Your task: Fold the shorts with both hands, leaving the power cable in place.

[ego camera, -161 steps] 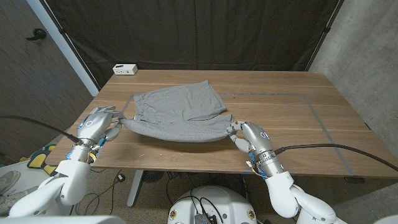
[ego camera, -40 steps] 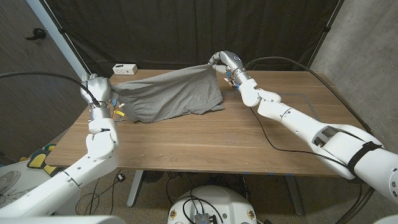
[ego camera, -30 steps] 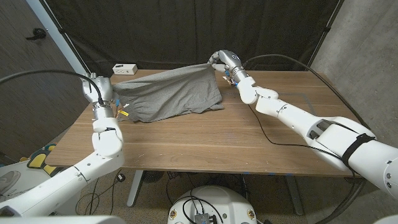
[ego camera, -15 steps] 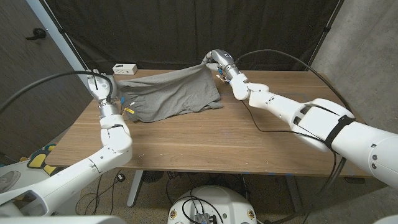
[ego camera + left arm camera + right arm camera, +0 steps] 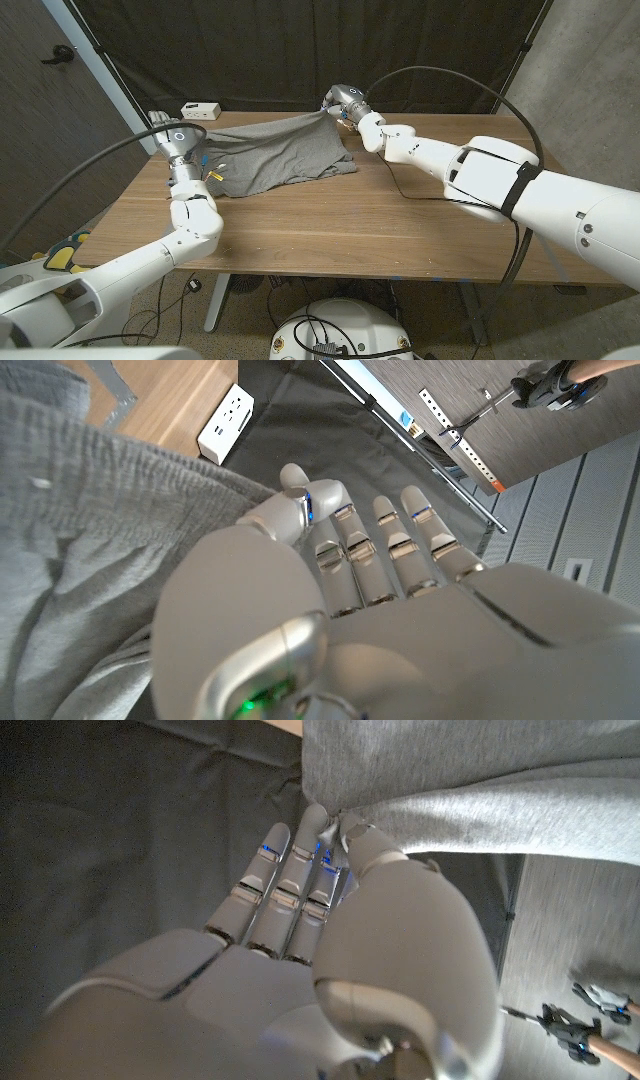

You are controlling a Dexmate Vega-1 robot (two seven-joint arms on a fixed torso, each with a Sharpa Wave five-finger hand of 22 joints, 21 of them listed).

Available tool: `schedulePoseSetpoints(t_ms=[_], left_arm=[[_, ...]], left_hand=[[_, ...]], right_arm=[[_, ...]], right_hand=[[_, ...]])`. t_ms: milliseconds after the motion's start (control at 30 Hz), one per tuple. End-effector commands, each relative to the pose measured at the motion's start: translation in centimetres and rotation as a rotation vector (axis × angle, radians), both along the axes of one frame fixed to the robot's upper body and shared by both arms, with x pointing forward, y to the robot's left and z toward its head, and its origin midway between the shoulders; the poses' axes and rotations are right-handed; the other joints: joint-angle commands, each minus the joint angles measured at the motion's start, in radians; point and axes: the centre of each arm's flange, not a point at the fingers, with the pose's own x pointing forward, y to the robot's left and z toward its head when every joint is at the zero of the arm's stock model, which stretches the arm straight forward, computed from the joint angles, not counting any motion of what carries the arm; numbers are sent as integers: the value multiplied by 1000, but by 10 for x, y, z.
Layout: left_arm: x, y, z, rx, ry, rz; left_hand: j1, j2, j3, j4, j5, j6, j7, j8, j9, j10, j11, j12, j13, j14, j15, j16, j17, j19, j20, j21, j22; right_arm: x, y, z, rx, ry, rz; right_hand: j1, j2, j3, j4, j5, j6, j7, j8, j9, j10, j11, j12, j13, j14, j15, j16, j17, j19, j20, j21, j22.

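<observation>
Grey shorts (image 5: 280, 155) lie folded over at the table's far left, their upper layer stretched between my two hands. My left hand (image 5: 172, 137) grips the cloth's left corner above the table's left edge; in the left wrist view the fingers (image 5: 350, 540) curl over the grey fabric (image 5: 90, 540). My right hand (image 5: 340, 100) pinches the right corner near the far edge, and the right wrist view shows its fingers (image 5: 300, 870) closed on the cloth (image 5: 470, 790). A thin black power cable (image 5: 420, 190) runs across the wood under my right arm.
A white power strip (image 5: 201, 110) sits at the table's far left corner, also in the left wrist view (image 5: 226, 425). Dark curtain hangs behind the wooden table (image 5: 330, 235). Grey tape lines mark the wood at the right.
Both hands have carried the shorts' near edge from the front of the table up and over to the far side. In the last second they sank slightly toward the far edge.
</observation>
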Motion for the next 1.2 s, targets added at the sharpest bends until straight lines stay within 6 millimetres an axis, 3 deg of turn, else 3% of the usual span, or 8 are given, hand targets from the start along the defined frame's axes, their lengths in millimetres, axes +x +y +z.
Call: schedulePoseSetpoints(t_ms=[33, 367, 500, 667, 767, 933, 967, 1200], left_arm=[[35, 2, -5, 79, 150, 130], [64, -3, -14, 114, 259, 229], [70, -6, -16, 105, 294, 252], [70, -8, -18, 94, 309, 253], [67, -8, -19, 89, 307, 245], [54, -11, -20, 88, 262, 205], [46, -12, -20, 87, 236, 172], [16, -17, -18, 7, 172, 23]], left_hand=[[-18, -4, 14, -3, 11, 164, 141, -13, -9, -20, -1, -9, 3, -17, -108, -8, -2, -19, 0, 10, 7], [-36, -6, 25, -6, 10, 168, 124, -29, -28, -59, -6, -21, 0, -40, -103, -12, -2, -44, 7, 24, 14], [-45, -5, 30, -6, 6, 165, 117, -38, -38, -64, -6, -22, -3, -48, -97, -11, -1, -61, 15, 30, 18], [-50, -5, 33, -7, 2, 159, 115, -43, -41, -65, -7, -21, -4, -49, -96, -10, -2, -74, 20, 33, 21], [-57, 2, 26, -5, -14, 148, 63, -59, -61, -67, -10, -19, -6, -52, -96, -4, 3, -79, 21, 46, 26], [-67, 16, -38, -2, -78, 94, 20, -96, -95, -79, -15, -19, -6, -58, -92, 12, 18, -84, 15, 67, 30], [-71, 26, -116, -9, -171, -10, -12, -157, -138, -93, -16, -20, -10, -56, -91, 26, 25, -101, 21, 83, 25], [-170, 46, -275, 23, -382, -385, -151, -442, -296, -165, -18, -23, -37, -85, -71, 28, 21, -146, 39, 94, -15]], right_arm=[[11, 9, 3, -72, 197, -140], [14, 9, 1, -80, 278, -167], [15, 6, 2, -86, 307, -175], [17, -2, 4, -23, 368, -161], [18, -8, 4, 31, 379, -127], [12, -13, 3, 47, 232, 17], [5, -16, 0, 45, 140, 94], [-21, -26, -17, 78, 77, 213]], right_hand=[[1, 12, 3, 7, -1, -6, -7, -3, 4, -3, -8, -2, 2, -3, -125, 11, 9, 1, -7, 6, 2], [-1, 18, 3, 10, -1, -20, -14, -9, 5, -9, -8, -8, 1, -8, -125, 16, 22, -2, -9, 8, 3], [-44, 42, 16, 37, -4, -231, -91, -100, -6, -157, -10, -95, -21, -92, -109, -50, -5, -25, 7, 14, 7], [-234, 34, 9, 121, -6, -672, -129, -118, -15, -384, 15, -226, -56, -248, -57, -233, -157, -111, 51, 1, 0], [-404, 20, -61, 206, -3, -871, -109, -110, -13, -517, 25, -237, -67, -363, -18, -296, -188, -196, 72, -31, -2], [-522, 15, -113, 262, 2, -911, -99, -96, -12, -592, 42, -231, -76, -463, 26, -345, -210, -282, 92, -68, -2], [-527, 15, -116, 264, 3, -907, -95, -94, -12, -592, 44, -229, -77, -466, 28, -347, -212, -285, 94, -69, -3], [-488, 54, -69, 230, 14, -815, -91, -65, -14, -544, 46, -204, -86, -428, 18, -351, -246, -252, 91, -61, -5]])
